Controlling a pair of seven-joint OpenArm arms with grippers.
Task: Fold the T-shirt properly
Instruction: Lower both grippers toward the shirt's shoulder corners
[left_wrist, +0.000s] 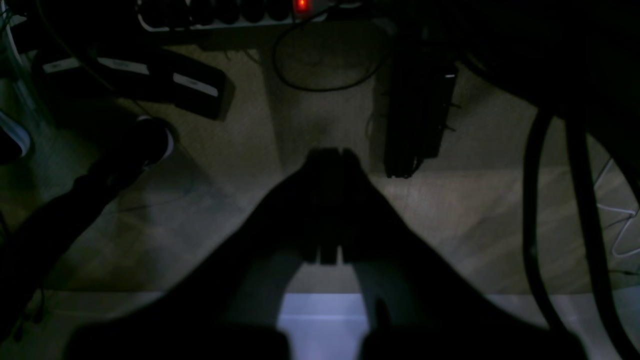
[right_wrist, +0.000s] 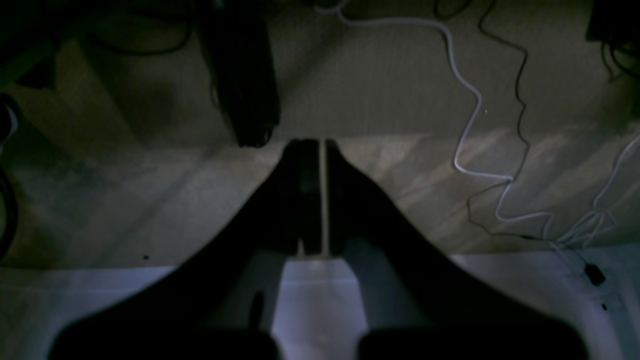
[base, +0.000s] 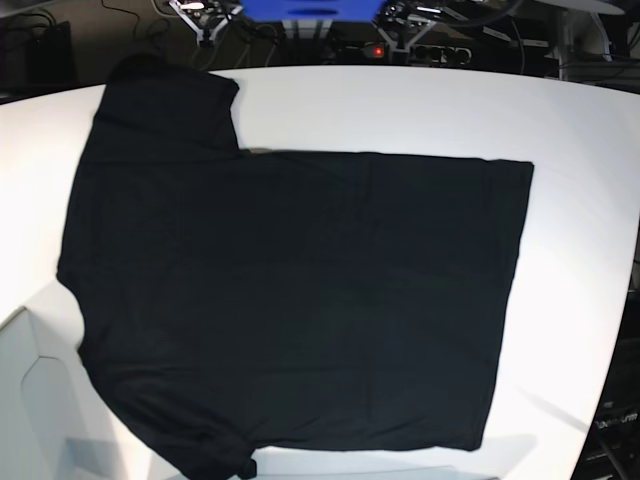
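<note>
The black T-shirt (base: 300, 300) lies spread flat on the white table (base: 420, 110) in the base view, with one sleeve at the far left, the other at the near left, and the hem to the right. No print or tag shows. Both arms appear at the top edge of the base view. In the left wrist view my left gripper (left_wrist: 330, 152) is shut and empty, beyond the table edge and over the floor. In the right wrist view my right gripper (right_wrist: 322, 145) has its jaws together with only a thin slit, empty, also over the floor. The shirt shows in neither wrist view.
Below the grippers the floor holds a power strip with a red light (left_wrist: 301, 6), black cables (left_wrist: 325, 85), a white cable (right_wrist: 465, 85) and dark table legs (right_wrist: 245, 75). A strip of the white table edge (right_wrist: 100, 300) shows at the bottom of the wrist views. Equipment stands behind the table (base: 300, 15).
</note>
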